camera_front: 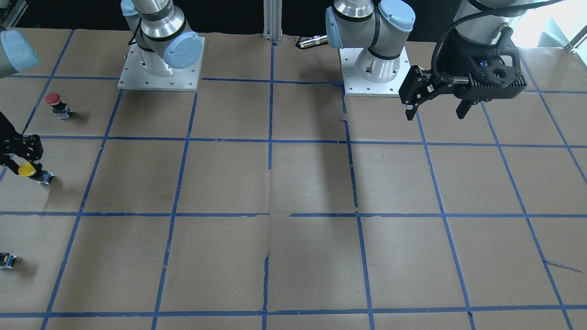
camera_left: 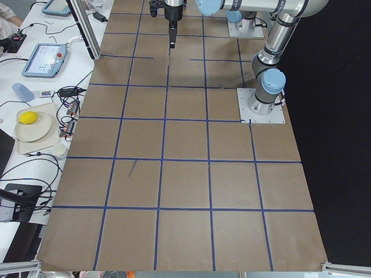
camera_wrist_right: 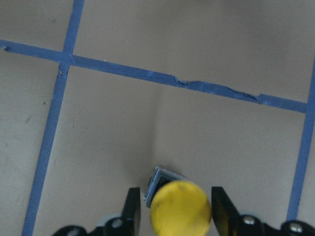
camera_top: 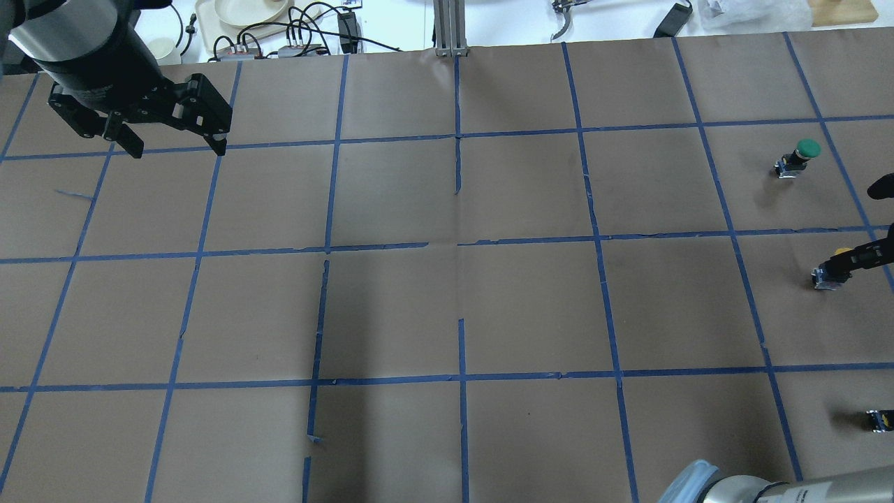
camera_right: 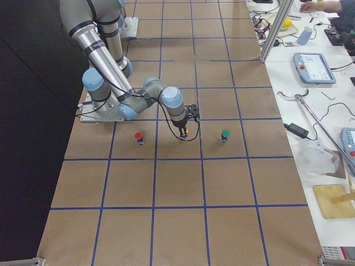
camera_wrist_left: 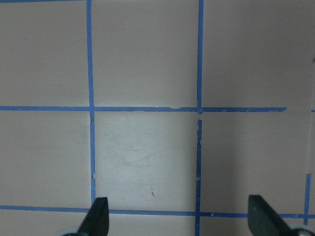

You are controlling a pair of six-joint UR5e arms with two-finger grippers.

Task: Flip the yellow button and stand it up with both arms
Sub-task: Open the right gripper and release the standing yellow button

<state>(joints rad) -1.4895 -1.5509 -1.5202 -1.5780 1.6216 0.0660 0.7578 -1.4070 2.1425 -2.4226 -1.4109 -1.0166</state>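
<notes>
Red button (camera_front: 52, 98) and green button (camera_top: 807, 148) flank the yellow button (camera_front: 28, 170), nothing blocking. It sits tilted on the table, yellow cap between right gripper (camera_front: 23, 165) fingers. I can't tell if they're clamped. Left gripper (camera_front: 434, 113) hangs spread wide, well apart.

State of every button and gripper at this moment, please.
Yellow button: tilted, base seemingly on table, cap flanked by right gripper.
Red button: standing, cap up.
Green button: standing, cap up.
Left gripper: open, empty, above table.
Right gripper: around yellow cap; whether clamped, cannot tell.
</notes>
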